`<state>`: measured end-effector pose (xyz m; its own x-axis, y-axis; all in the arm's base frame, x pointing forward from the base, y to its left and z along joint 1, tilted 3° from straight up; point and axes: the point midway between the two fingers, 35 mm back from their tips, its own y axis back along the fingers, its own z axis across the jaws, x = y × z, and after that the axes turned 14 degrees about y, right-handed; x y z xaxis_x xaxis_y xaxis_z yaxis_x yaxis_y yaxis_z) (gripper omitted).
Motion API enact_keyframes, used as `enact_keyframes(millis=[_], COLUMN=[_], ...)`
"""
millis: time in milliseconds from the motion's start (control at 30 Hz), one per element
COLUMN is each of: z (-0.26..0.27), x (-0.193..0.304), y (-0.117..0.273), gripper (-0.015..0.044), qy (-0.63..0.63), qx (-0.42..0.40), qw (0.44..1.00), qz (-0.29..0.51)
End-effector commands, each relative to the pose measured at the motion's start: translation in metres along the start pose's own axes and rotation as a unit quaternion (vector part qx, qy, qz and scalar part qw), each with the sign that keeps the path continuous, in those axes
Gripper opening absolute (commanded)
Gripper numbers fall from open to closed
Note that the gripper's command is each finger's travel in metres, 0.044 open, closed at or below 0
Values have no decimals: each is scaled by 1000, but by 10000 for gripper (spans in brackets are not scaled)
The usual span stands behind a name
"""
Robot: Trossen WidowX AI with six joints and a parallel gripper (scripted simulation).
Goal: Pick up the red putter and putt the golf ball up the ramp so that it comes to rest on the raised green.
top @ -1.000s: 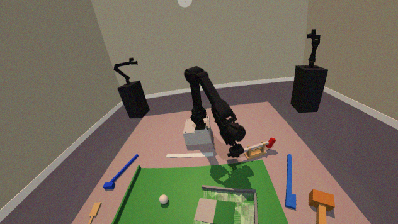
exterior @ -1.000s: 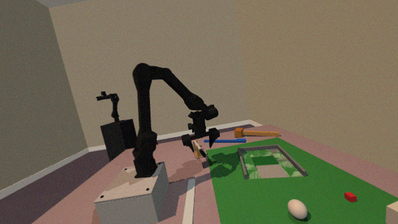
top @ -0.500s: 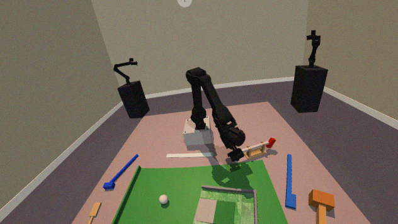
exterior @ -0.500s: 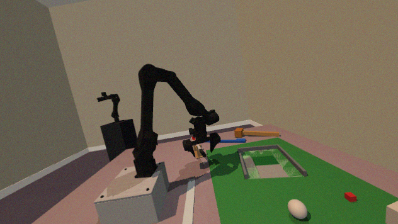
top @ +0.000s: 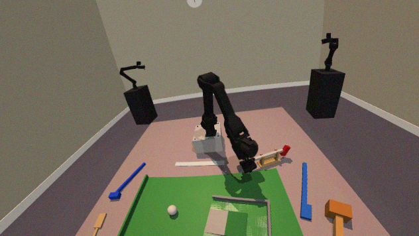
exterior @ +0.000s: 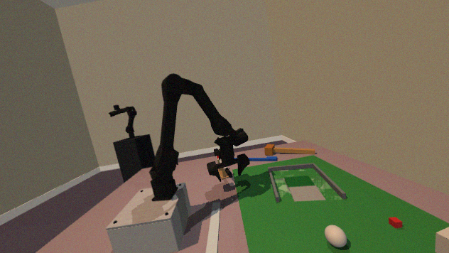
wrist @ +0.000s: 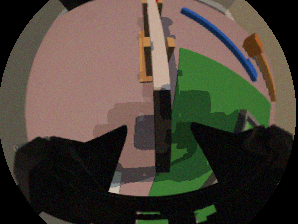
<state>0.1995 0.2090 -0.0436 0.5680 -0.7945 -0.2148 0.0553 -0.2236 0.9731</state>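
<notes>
Gripper (top: 249, 166) spread wide and unladen, apparently straddling the red putter's (top: 270, 154) grip (nothing grasped); golf ball (top: 172, 209) unputted.

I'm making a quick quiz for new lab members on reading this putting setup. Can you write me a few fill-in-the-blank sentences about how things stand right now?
1. The gripper hangs over the putter's dark grip with its fingers ____.
2. The red putter rests on a small ____ stand, not on the mat.
3. The golf ball lies on the ____ turf.
4. Besides the red putter, two putters of ____ colour lie on the floor.

Missing words: open; wooden; green; blue
</notes>
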Motion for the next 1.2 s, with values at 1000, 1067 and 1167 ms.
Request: enact_keyframes(millis=[1000, 1067, 1167], z=[-7, -8, -9], x=[-9, -12, -18], y=[31, 45, 65], gripper=[0, 0, 0], qy=[0, 0, 0], qx=[0, 0, -1], qw=[1000, 1000, 1000], qz=[0, 0, 0])
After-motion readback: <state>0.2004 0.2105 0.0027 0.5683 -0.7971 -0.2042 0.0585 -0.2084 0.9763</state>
